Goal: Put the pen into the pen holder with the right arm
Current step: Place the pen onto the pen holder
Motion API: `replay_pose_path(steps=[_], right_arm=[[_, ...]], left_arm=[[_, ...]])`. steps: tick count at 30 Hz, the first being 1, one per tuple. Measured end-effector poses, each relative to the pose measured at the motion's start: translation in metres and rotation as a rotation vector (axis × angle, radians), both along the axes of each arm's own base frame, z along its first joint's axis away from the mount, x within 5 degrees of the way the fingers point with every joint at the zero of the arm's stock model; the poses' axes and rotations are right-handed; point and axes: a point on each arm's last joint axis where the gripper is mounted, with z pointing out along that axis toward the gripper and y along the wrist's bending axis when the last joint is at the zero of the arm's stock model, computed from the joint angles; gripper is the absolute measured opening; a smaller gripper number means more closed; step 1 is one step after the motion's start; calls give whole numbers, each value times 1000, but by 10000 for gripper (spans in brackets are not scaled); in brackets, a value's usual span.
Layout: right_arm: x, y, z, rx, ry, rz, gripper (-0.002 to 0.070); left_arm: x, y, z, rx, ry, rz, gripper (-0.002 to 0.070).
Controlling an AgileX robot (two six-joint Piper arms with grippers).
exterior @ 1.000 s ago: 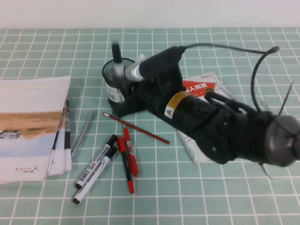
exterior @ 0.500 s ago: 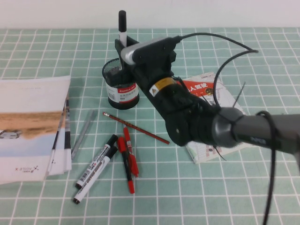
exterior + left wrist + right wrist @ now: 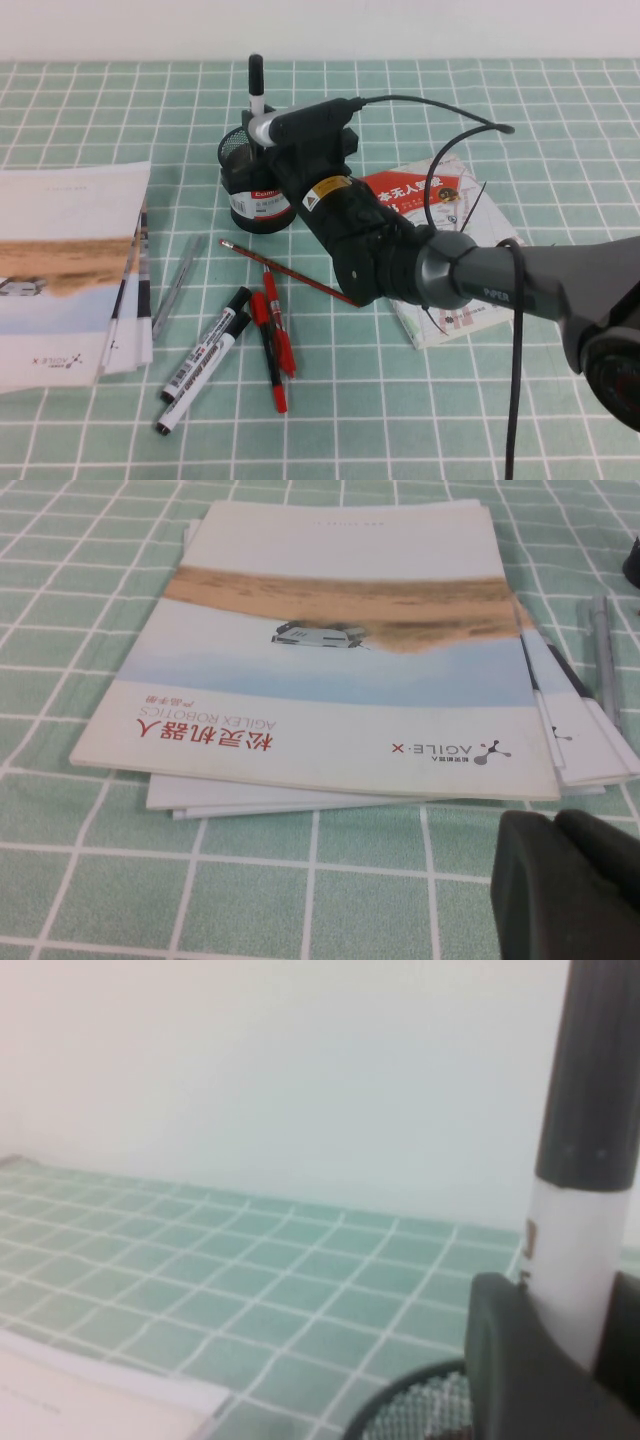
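Pen (image 3: 256, 85) upright over pen holder (image 3: 240, 160), in right hand (image 3: 262, 128).

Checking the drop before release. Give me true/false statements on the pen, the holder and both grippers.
1. The pen stands upright over the holder. True.
2. The right gripper is open and empty. False: it is shut on the pen.
3. The holder lies tipped on its side. False: it stands upright.
4. The left gripper is near the brochures, not the holder. True.
5. A red pencil lies on the table. True.
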Motion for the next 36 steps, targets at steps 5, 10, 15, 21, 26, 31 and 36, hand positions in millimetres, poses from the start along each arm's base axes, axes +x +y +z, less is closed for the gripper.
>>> replay_pose_path(steps=[5, 10, 15, 21, 26, 31, 36], right_arm=[[1, 0, -8, -13, 45, -4, 123], [1, 0, -10, -21, 59, -2, 137], [1, 1, -10, -26, 76, 3, 225], [-3, 0, 1, -41, 140, 24, 281], [-8, -1, 15, -88, 181, 56, 284], [-31, -13, 41, -149, 232, 110, 251], [-70, -44, 63, -216, 263, 148, 136]], left_arm=[[0, 0, 0, 0, 0, 0, -4], [0, 0, 0, 0, 0, 0, -4], [0, 0, 0, 0, 0, 0, -4], [0, 0, 0, 0, 0, 0, -4], [0, 0, 0, 0, 0, 0, -4], [0, 0, 0, 0, 0, 0, -4], [0, 0, 0, 0, 0, 0, -4]])
